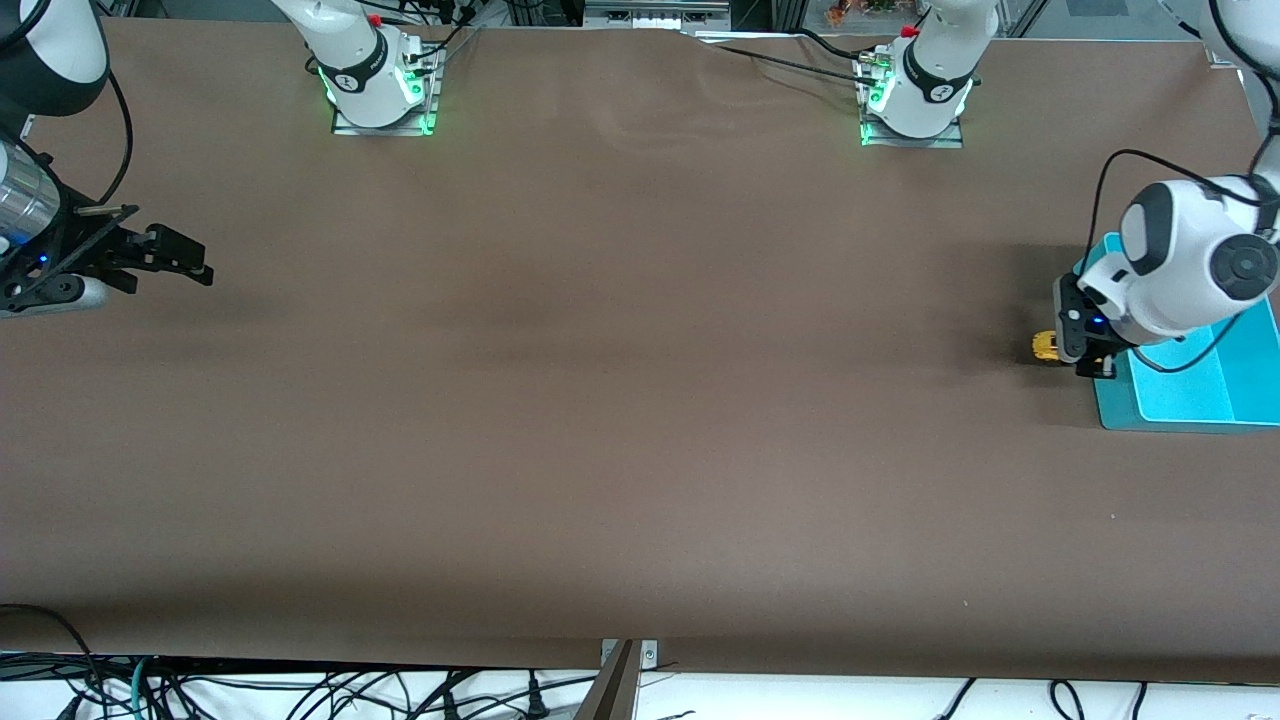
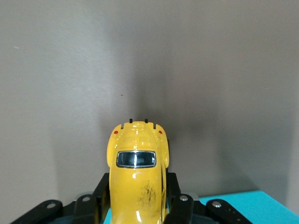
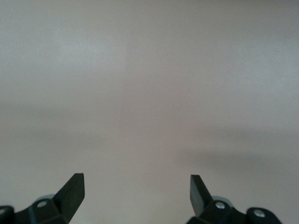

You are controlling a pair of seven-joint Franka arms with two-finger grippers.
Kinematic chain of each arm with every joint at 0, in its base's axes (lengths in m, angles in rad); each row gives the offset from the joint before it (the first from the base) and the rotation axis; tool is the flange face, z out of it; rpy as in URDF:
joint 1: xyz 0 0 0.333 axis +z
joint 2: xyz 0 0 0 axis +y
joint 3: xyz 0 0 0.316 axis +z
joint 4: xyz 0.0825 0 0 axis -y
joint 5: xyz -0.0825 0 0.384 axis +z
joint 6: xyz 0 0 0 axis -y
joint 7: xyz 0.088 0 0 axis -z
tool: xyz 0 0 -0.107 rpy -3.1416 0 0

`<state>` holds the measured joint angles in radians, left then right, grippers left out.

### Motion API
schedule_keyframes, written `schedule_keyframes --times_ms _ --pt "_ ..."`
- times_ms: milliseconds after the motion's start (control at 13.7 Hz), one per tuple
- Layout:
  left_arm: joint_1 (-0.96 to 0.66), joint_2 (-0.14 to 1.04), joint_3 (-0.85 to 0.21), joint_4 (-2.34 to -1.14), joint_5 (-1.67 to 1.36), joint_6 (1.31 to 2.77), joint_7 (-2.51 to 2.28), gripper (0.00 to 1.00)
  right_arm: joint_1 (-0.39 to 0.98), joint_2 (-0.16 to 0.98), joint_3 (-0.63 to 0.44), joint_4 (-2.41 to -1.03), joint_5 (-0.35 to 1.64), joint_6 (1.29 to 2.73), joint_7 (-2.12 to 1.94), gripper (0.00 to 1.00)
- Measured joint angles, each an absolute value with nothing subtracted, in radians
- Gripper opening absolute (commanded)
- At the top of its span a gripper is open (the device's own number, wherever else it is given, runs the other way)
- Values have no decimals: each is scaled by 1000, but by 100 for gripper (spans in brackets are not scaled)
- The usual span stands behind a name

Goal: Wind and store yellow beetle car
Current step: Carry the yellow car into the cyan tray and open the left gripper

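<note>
The yellow beetle car (image 1: 1045,347) is a tiny rounded toy with a dark window. It sits between the fingers of my left gripper (image 1: 1085,352), which is shut on its sides. The gripper is low over the table at the edge of a teal tray (image 1: 1200,395). In the left wrist view the car (image 2: 136,182) fills the space between the black fingers (image 2: 180,207), with its rounded end sticking out over the brown table. Its wheels are clear of the table. My right gripper (image 1: 195,262) waits open and empty at the right arm's end of the table (image 3: 137,189).
The teal tray lies at the left arm's end of the table, and a corner of it shows in the left wrist view (image 2: 238,205). The two arm bases (image 1: 380,90) (image 1: 915,100) stand along the edge farthest from the front camera. The brown table (image 1: 620,380) spans the middle.
</note>
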<state>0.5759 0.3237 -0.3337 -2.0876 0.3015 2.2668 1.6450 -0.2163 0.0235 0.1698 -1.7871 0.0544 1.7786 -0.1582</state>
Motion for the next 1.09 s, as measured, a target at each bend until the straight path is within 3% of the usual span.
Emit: schedule_keyframes --times_ms 292,656,875,1094 --pt "557 320 -378 -1887 196 1930 1580 13 -213 23 170 -1777 55 1778 -158 100" --pt "528 319 -360 -1695 258 1704 1539 13 -203 23 171 -1776 55 1778 -158 100" --pt "610 335 -340 -1680 342 1691 1616 13 -202 23 171 -1776 55 1778 -158 100" --pt "742 406 -335 -1703 373 1838 1755 13 -198 23 171 -1776 55 1778 -158 100"
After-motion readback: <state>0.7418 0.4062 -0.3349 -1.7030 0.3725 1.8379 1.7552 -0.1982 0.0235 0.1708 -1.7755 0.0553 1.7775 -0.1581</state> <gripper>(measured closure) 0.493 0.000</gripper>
